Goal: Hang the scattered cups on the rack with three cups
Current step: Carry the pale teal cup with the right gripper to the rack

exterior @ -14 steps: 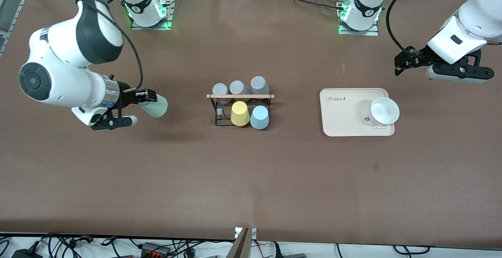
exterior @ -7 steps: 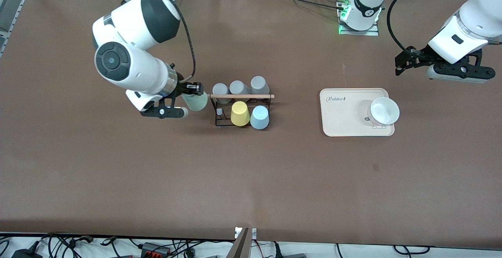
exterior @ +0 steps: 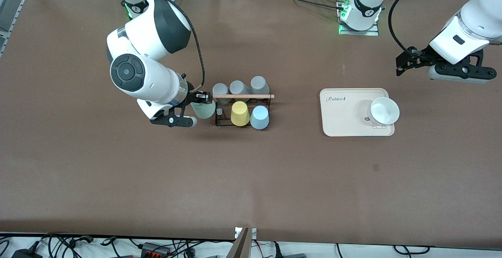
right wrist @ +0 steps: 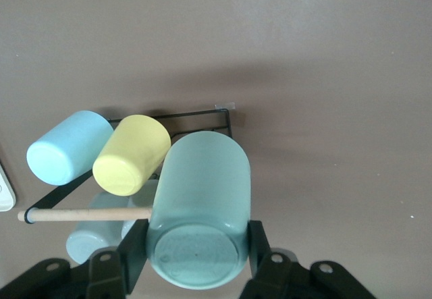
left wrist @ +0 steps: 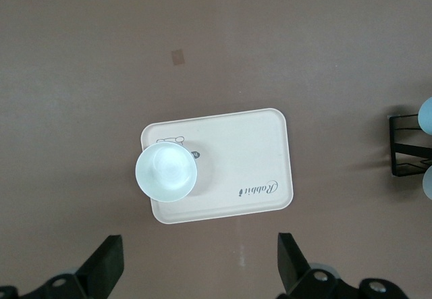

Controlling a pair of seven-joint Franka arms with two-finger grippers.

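Mint cup brought to the rack's open peg

The right gripper (exterior: 195,106) clamps the pale mint-green tapered plastic cup (exterior: 203,109) upside down at the right arm's end of the small black wire rack (exterior: 241,111) with its wooden rod (exterior: 242,96), beside the yellow cup (exterior: 239,113) and light blue cup (exterior: 259,117). Best to centre the mouth over the free peg, then lower straight. The left gripper (exterior: 408,62) waits open above the table near the beige tray (exterior: 345,113).
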